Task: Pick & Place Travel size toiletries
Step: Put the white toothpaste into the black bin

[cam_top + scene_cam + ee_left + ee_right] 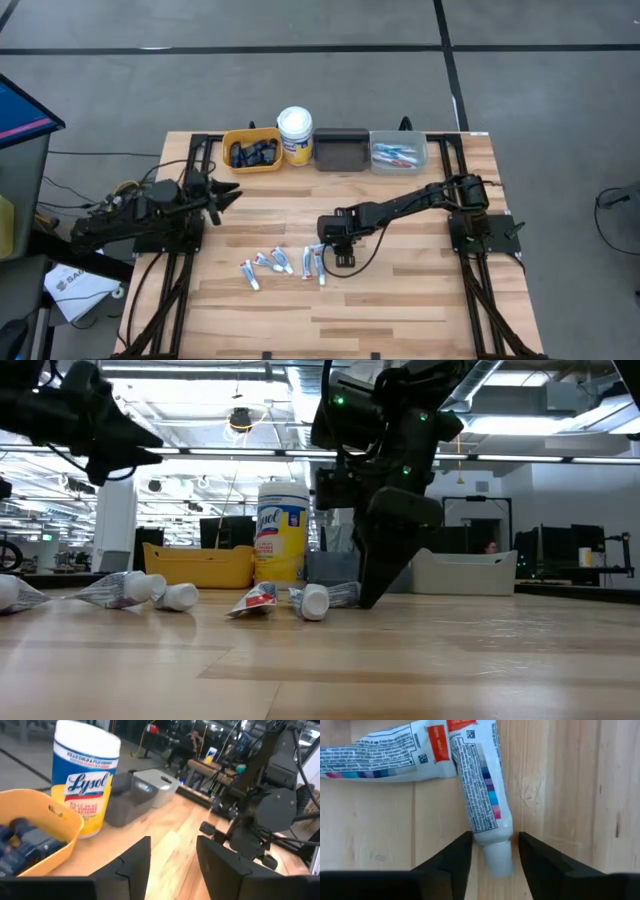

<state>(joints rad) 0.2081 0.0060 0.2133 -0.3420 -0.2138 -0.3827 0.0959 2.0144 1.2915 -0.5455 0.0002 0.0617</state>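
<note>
Several small white toothpaste tubes (282, 263) with red-blue marks lie flat on the wooden table near its middle. My right gripper (495, 851) is low over the rightmost of them, pointing down. It is open, with one finger on each side of the cap end of a white tube (482, 795). A second tube (385, 750) lies crosswise beside that tube's tail. My left gripper (173, 855) is open and empty, raised at the table's left side (228, 193). Dark navy tubes (252, 155) sit in the yellow bin. My right gripper comes from above with its fingers across the tube, at the cap end (497, 857). One finger (462, 851) stands right at the tube's shoulder. Whether either finger touches the tube I cannot tell. The tube lies flat on the table.
Along the far edge stand a yellow bin (228, 140), a white-lidded yellow tub (295, 130), a dark bin (342, 158) and a clear grey bin (422, 152) holding toothpaste tubes. Bare wood lies toward the near edge (330, 320).
</note>
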